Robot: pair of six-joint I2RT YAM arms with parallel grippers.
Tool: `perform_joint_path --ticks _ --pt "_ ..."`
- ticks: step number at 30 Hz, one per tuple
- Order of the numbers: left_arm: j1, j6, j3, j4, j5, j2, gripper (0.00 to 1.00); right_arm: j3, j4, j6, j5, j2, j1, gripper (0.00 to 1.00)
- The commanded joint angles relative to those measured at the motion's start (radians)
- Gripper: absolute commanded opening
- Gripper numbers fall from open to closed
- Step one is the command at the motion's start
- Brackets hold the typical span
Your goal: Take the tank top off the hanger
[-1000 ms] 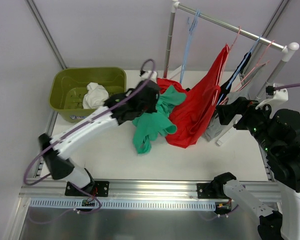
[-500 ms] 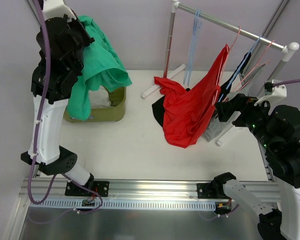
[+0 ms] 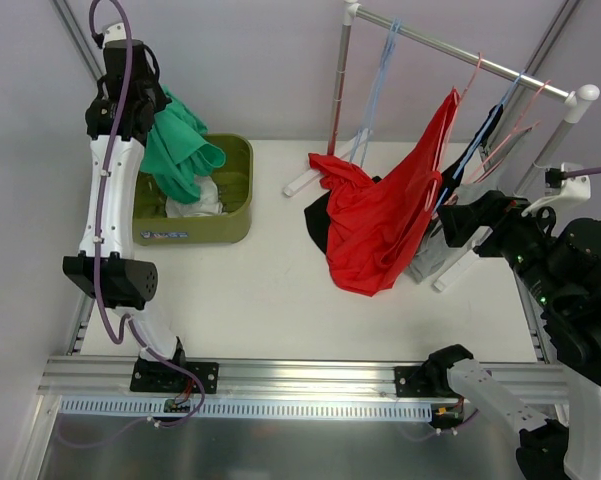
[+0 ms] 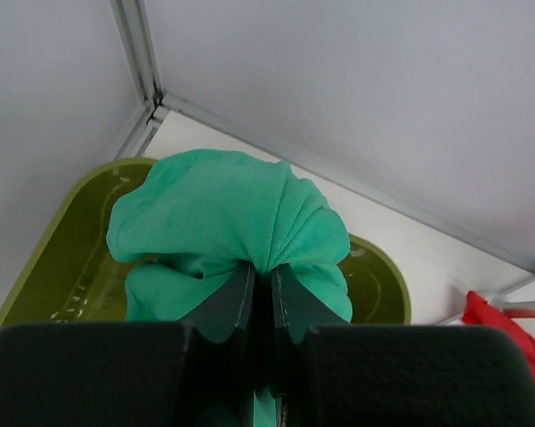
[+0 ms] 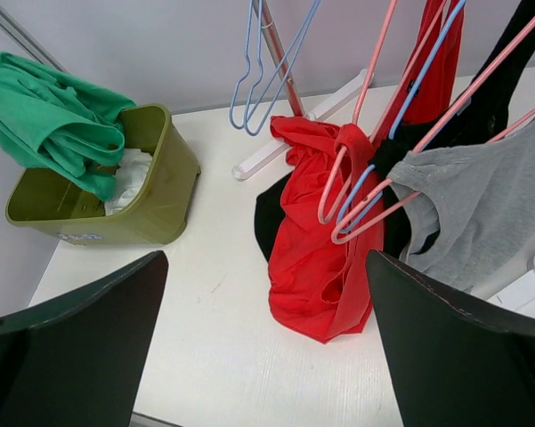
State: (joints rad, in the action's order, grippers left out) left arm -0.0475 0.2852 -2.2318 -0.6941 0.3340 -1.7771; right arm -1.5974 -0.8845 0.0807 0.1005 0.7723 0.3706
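Left tool (image 4: 263, 272): pressed together, pinching a gathered fold of the green tank top (image 4: 222, 209). The cloth bunches above the fingers and the rest hangs loose below. No hanger is visible in it, so I judge the removal itself done.

Position: left arm raised high at the far left corner, with the tank top hanging over the olive bin (image 3: 200, 230). Its lower edge is at or just inside the rim. A white cloth (image 3: 195, 200) already lies in the bin. The height is probably there to lift the long garment free of the table (image 3: 270, 300) and let it fall straight in. A pinch on one fold is enough for cloth this light.

Right tool (image 3: 458, 222): spread wide, holding nothing. It sits beside the clothes rack (image 3: 450, 45), near the red garment (image 3: 380, 230). That garment hangs by one corner from a pink hanger (image 5: 365, 133), and its lower part is slumped on the table. A gray top (image 5: 481, 205) and something black hang just beside it. Two blue hangers (image 3: 383, 70) on the rail are bare.

Judgement: what remains is to let go over the bin. The risk is cloth catching on the rim or draping outside it.
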Motion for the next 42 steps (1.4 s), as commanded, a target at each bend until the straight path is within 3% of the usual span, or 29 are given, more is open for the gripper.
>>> perform_joint_path --ticks 1,8,12,16,21,28,32,38,42 --pt "0.028 0.025 0.035 0.053 -0.064 0.012 0.0 -0.032 0.004 -0.001 0.021 -0.001 -0.004 1.0" --pt "0.029 0.046 0.17 0.054 -0.036 0.129 0.0 -0.006 0.005 0.002 0.018 0.019 -0.002 1.0" --pt "0.029 0.086 0.269 0.057 0.034 0.272 0.0 0.01 0.019 0.005 -0.008 0.031 -0.002 0.99" --pt "0.029 0.091 0.279 0.073 0.091 0.369 0.0 0.04 0.045 0.01 -0.018 0.03 -0.004 0.99" --pt "0.029 0.037 0.228 0.077 0.013 0.267 0.0 0.062 0.074 0.033 -0.042 0.045 -0.002 0.99" --pt "0.034 0.072 0.215 0.074 -0.098 0.078 0.0 0.05 0.093 0.051 -0.035 0.05 -0.002 0.99" --pt "0.037 0.074 0.132 0.068 -0.133 -0.01 0.0 0.062 0.09 0.03 -0.03 0.021 -0.002 0.99" --pt "0.038 0.04 0.023 0.064 -0.113 -0.062 0.0 0.071 0.064 0.014 0.001 -0.004 -0.002 1.0" --pt "0.04 0.039 0.07 0.059 -0.151 -0.055 0.0 0.077 0.064 0.008 -0.019 -0.008 -0.002 1.0"
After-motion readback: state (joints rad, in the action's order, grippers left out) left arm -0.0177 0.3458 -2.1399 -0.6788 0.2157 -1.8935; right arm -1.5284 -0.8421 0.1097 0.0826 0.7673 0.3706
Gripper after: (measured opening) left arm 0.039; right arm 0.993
